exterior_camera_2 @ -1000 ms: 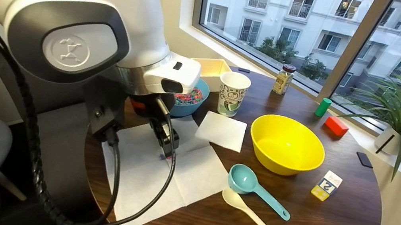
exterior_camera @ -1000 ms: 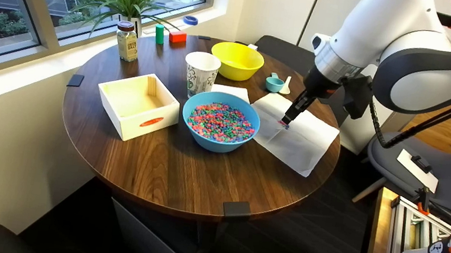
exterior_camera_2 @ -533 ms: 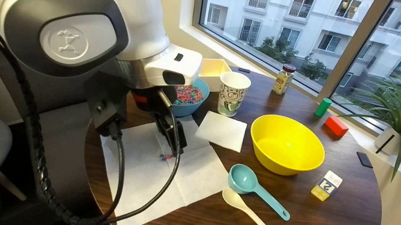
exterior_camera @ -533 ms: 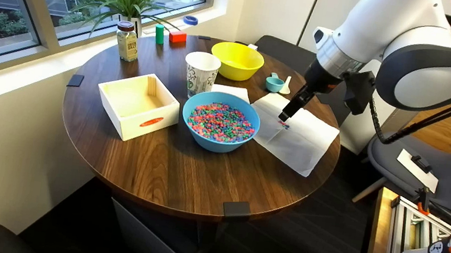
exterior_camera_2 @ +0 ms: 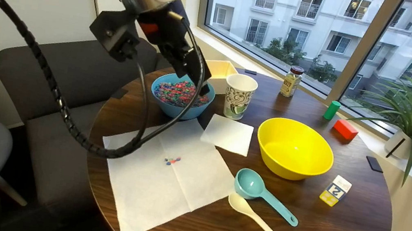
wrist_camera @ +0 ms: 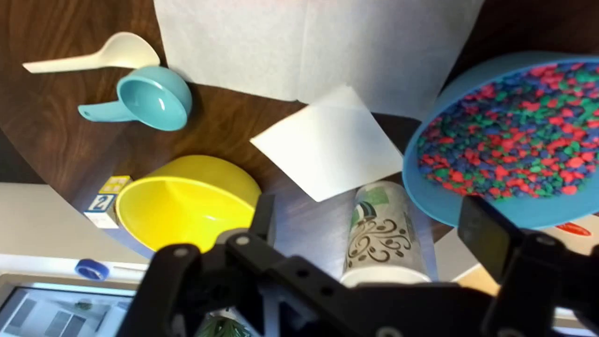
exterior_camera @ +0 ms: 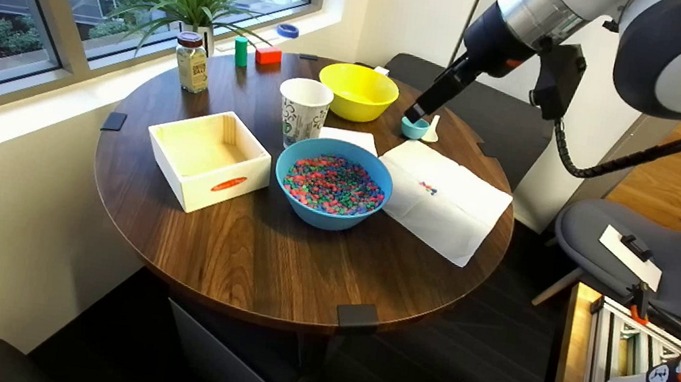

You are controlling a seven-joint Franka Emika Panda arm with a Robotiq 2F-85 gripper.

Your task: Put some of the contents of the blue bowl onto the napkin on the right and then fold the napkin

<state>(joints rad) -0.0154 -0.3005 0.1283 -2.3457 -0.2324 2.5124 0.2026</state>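
A light-blue bowl (exterior_camera: 326, 219) holds a heap of red, blue and green bits (exterior_camera: 335, 183), its contents. Beside it the large white napkin (exterior_camera_2: 160, 195) lies spread flat, with crease lines across it. A small cluster of bits (exterior_camera_2: 172, 161) rests on the napkin near a crease. My gripper (wrist_camera: 374, 217) is raised above the table, away from the napkin. In the wrist view its fingers stand wide apart with nothing held; the paper cup shows below, between them. In the exterior views the gripper (exterior_camera: 416, 114) is seen from the side, high over the tabletop.
A smaller white square (exterior_camera_2: 228, 134) lies between the napkin and the paper cup (exterior_camera_2: 239, 96). Around them are the yellow bowl (exterior_camera_2: 292, 166), a teal scoop (exterior_camera_2: 249, 183), a cream spoon (exterior_camera_2: 261, 225), a lettered block (exterior_camera_2: 336, 190) and an open wooden box (exterior_camera: 208, 162).
My gripper has lifted from just above the napkin and moved up and away from it. The small cluster of bits, partly covered by the fingertips before, now lies in plain sight.
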